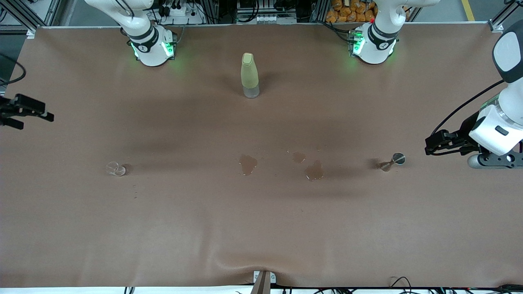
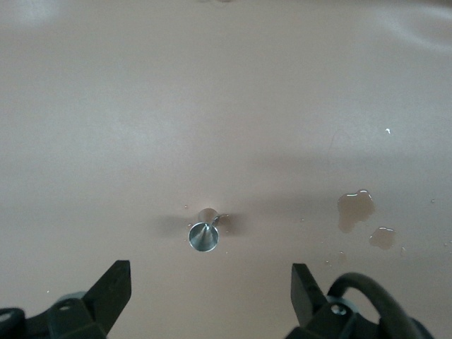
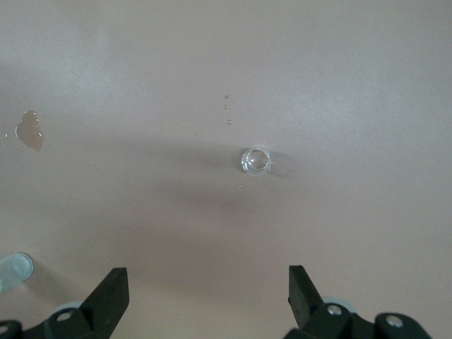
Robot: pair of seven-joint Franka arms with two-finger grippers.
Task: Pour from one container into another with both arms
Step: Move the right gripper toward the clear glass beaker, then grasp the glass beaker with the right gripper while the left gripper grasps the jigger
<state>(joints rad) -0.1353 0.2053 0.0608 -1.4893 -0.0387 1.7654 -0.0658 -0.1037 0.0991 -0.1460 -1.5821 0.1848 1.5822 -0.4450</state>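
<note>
Nothing grasped yet; left gripper [image 1: 428, 146] at the frame's right edge, fingers spread, empty, set near the jigger [image 1: 393, 161] as if to take it; right gripper [image 1: 41, 113] at the left edge, likewise spread, well apart from the glass cup [image 1: 115, 168] lower down; bottle [image 1: 249, 75] stands upper centre, clear of both; puddles [image 1: 248, 164] lie mid-table between the vessels.

left arm [image 1: 500, 122] reaches in from its end of table, wrist bent low, left gripper [image 2: 210, 286] up in air, fingers [image 2: 113, 282] spread wide, nothing between them. right arm mostly out of front view; right gripper [image 3: 208, 293] up in air at its own end, fingers [image 3: 109, 289] wide apart, empty.
</note>
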